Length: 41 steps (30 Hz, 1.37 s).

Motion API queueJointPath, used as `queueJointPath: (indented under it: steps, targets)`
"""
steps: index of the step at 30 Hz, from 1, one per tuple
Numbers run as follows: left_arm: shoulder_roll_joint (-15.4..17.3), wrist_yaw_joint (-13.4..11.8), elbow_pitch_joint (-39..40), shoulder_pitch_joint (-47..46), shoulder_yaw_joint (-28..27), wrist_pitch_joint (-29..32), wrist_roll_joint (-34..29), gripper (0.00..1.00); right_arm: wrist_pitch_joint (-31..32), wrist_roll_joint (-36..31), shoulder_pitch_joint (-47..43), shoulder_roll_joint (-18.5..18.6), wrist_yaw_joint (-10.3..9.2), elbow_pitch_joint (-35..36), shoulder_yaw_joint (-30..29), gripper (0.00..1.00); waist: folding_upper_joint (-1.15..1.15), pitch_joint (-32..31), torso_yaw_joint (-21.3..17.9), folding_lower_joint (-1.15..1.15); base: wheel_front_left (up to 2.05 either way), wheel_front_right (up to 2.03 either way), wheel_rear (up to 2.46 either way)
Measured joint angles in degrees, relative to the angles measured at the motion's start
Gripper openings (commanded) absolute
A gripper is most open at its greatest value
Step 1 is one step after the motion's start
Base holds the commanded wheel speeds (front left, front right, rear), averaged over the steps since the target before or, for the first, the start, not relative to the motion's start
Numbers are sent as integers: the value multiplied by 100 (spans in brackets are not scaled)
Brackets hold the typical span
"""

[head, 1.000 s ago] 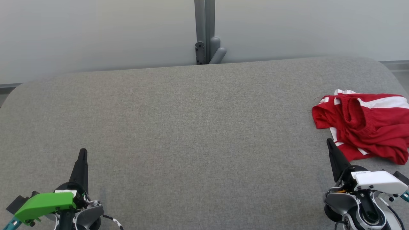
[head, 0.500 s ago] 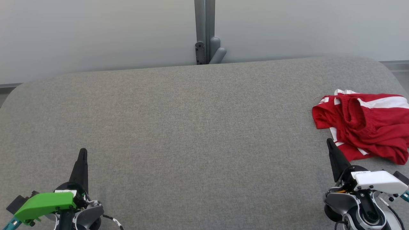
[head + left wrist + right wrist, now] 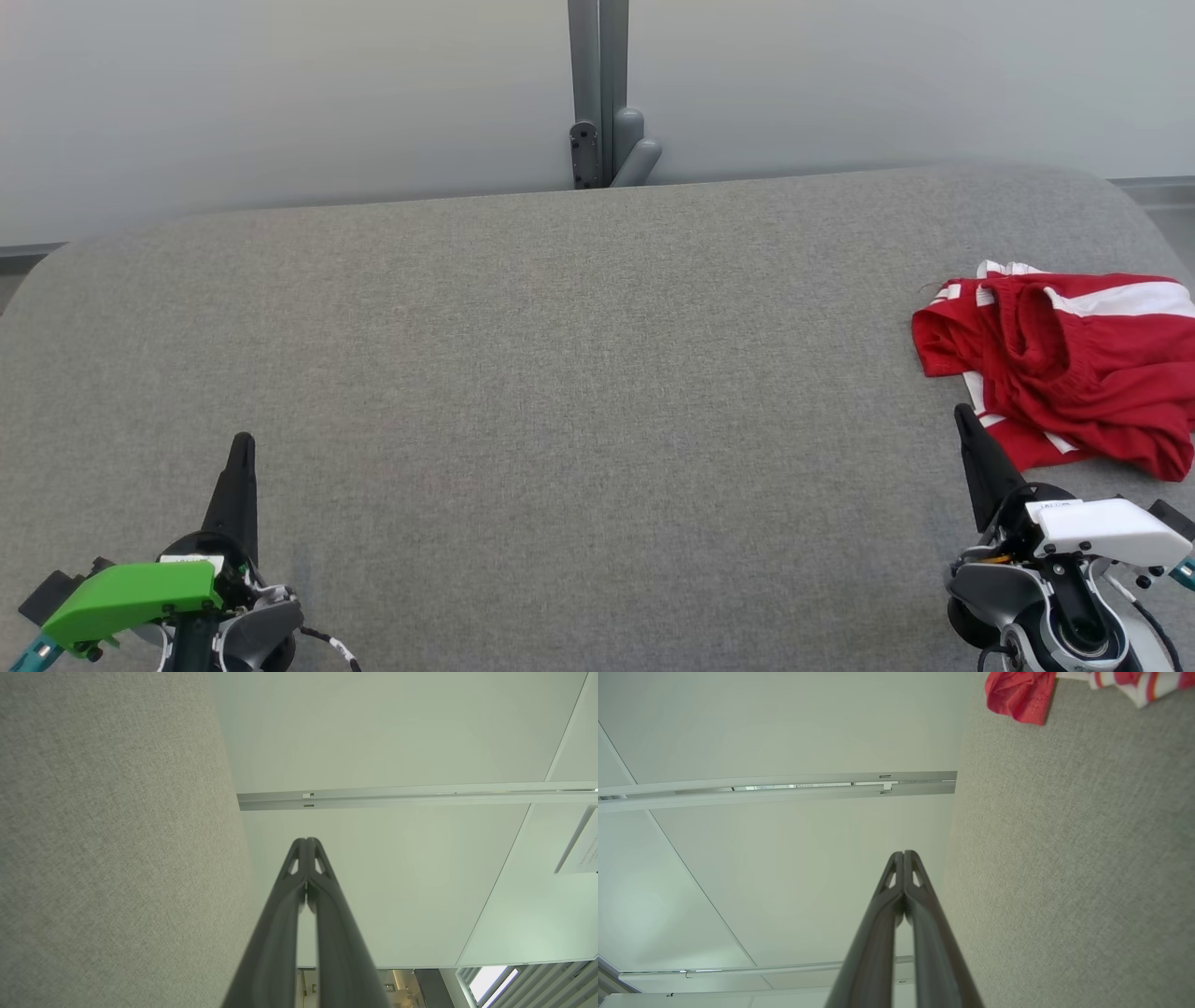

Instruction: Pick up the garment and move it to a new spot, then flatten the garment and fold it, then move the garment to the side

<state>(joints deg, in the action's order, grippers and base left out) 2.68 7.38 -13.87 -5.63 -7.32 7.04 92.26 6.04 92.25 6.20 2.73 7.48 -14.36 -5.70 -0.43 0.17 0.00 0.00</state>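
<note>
1. Garment [image 3: 1074, 369]: red with white stripes, crumpled at the right edge of the table [image 3: 560, 373], partly cut off by the frame; probably shorts.
2. Right claw [image 3: 963, 420]: fingers pressed together, empty, just beside the garment, so the nearer arm for the pick-up.
3. Left claw [image 3: 242, 446]: fingers together, empty, well apart from it, leaving the table's middle for flattening.
</note>
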Motion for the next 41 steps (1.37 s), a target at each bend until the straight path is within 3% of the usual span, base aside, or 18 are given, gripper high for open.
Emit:
queueJointPath:
  steps: [41]
  targets:
    - [1,1,0,-1,-1,0,0,0,0,0,0,0,0,0,0,0,0,0,0,0,0,0,0]
